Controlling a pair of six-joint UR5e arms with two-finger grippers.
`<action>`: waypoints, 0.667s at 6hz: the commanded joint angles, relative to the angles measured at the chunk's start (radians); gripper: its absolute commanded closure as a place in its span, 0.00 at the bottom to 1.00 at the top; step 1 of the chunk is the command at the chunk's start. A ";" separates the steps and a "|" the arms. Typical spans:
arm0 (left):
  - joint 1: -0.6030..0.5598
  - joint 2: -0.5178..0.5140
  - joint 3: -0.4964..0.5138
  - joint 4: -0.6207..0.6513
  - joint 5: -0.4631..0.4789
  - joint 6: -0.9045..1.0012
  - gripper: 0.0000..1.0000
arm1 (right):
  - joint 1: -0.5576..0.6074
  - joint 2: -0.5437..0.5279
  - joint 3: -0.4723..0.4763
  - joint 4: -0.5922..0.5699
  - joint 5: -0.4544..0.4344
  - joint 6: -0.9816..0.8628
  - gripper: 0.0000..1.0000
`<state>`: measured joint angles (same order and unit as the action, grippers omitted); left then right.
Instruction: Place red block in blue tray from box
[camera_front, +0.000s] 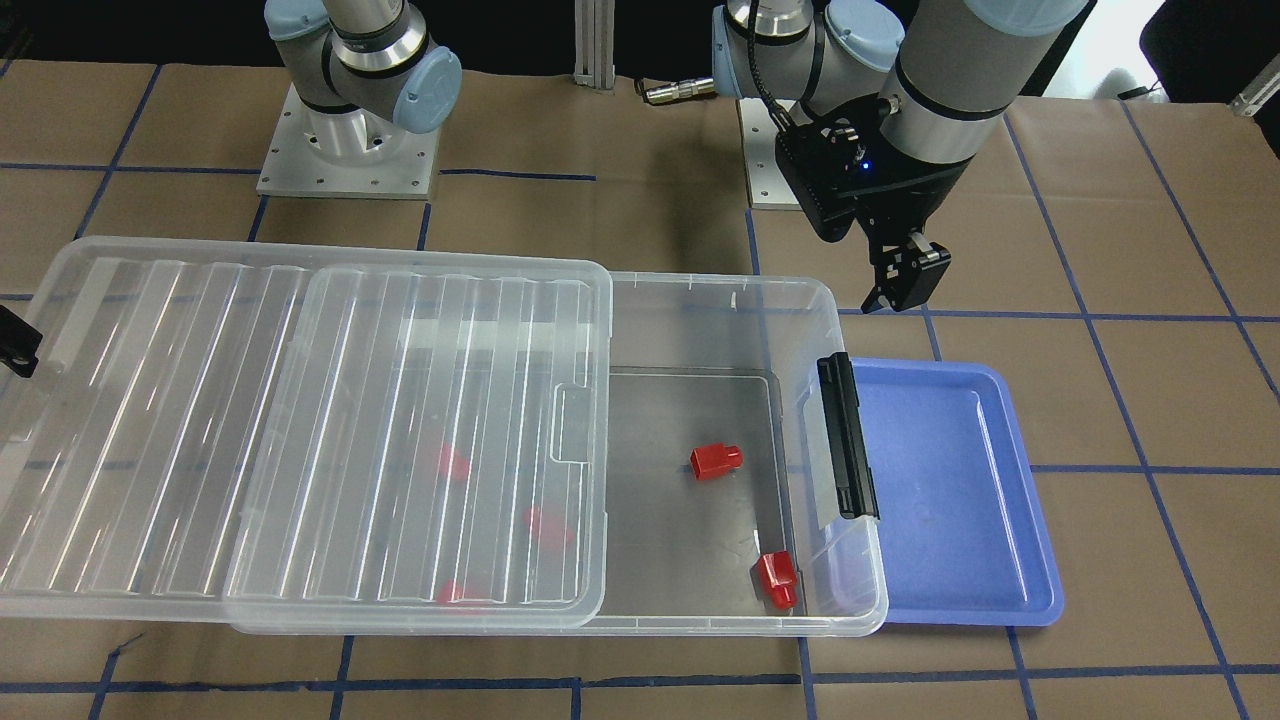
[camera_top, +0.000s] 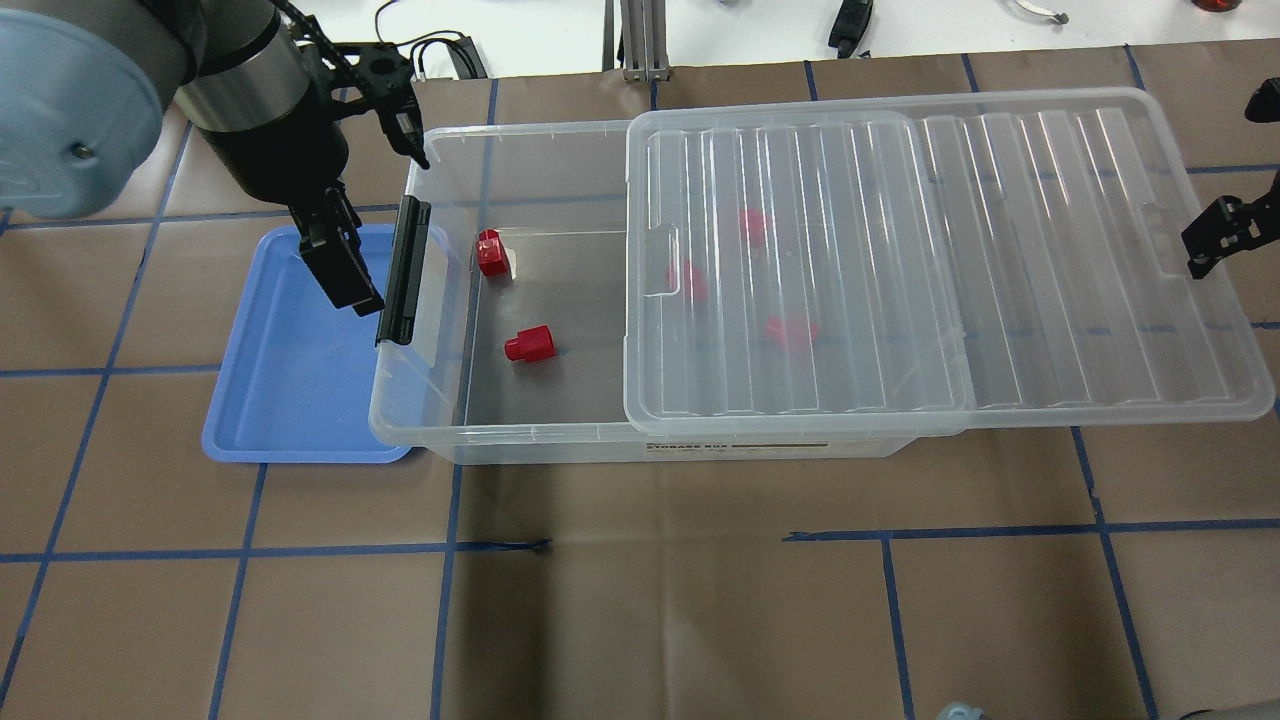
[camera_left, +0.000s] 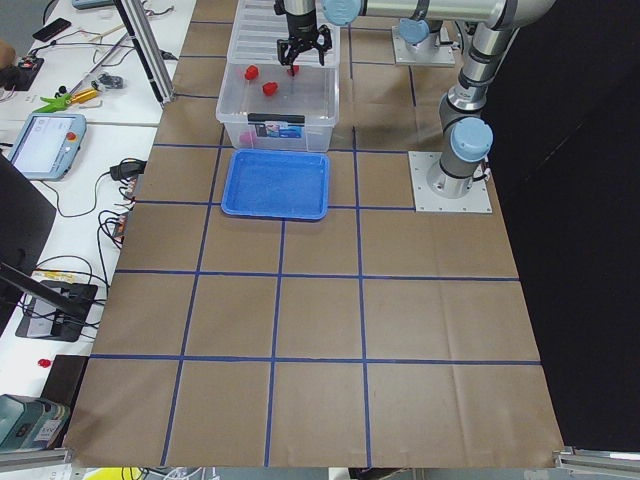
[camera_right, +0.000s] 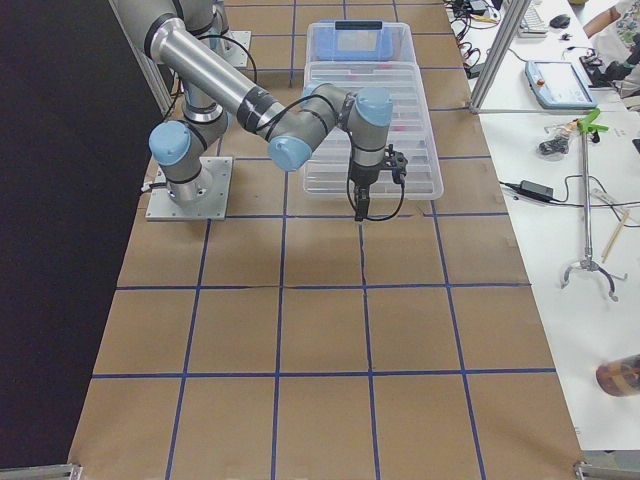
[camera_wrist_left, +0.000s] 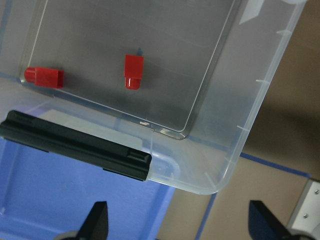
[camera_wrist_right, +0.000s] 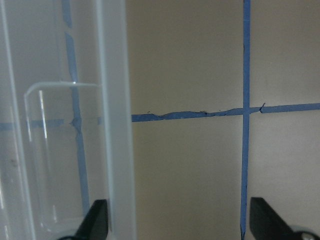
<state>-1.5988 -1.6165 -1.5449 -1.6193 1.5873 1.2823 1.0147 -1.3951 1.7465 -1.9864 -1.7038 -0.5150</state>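
The clear box (camera_top: 440, 400) lies across the table with its black latch handle (camera_top: 403, 270) next to the blue tray (camera_top: 290, 350). Two red blocks (camera_top: 530, 344) (camera_top: 491, 252) lie in the box's uncovered end; they also show in the left wrist view (camera_wrist_left: 133, 71) (camera_wrist_left: 45, 77). Three more red blocks show blurred under the lid. My left gripper (camera_top: 372, 195) hangs open and empty above the box's corner by the handle and the tray's far edge. My right gripper (camera_top: 1238, 170) is open at the lid's far end, holding nothing.
The ridged clear lid (camera_top: 940, 260) lies shifted along the box, covering most of it and overhanging its right end. In the right wrist view the lid's edge (camera_wrist_right: 115, 125) runs between my fingers. Brown paper with blue tape lines covers the table.
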 joint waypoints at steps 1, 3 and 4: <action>0.000 -0.017 -0.055 0.152 -0.001 0.258 0.04 | -0.004 -0.010 -0.007 0.001 -0.019 0.004 0.00; -0.013 -0.089 -0.113 0.290 -0.015 0.262 0.06 | 0.013 -0.077 -0.040 0.032 -0.011 0.045 0.00; -0.053 -0.145 -0.132 0.385 -0.013 0.256 0.06 | 0.068 -0.108 -0.068 0.107 0.012 0.115 0.00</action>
<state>-1.6226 -1.7131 -1.6562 -1.3189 1.5743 1.5404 1.0421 -1.4709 1.7041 -1.9355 -1.7101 -0.4544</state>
